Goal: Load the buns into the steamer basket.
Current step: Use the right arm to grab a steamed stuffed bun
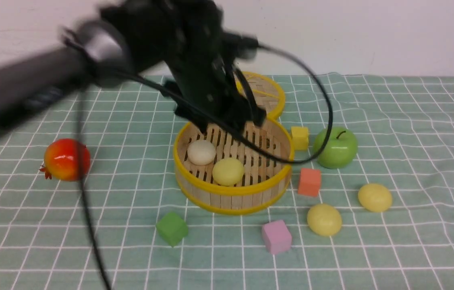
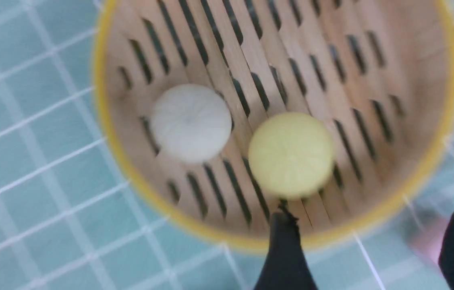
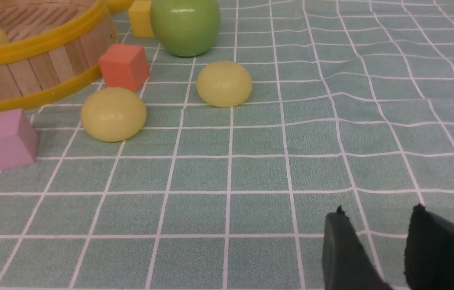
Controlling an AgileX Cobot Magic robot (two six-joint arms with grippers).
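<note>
Left arm [image 1: 29, 80] blurred; it partly hides lid [image 1: 270, 94] and steamer basket [image 1: 231, 199].

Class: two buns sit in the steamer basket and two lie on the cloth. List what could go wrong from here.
1. The left arm's cable hangs above the steamer basket and could snag it if the arm moves lower.
2. The buns on the cloth are round and smooth, so they might roll away when pinched.
3. The orange cube and pink cube crowd the nearer bun and may get knocked.
</note>
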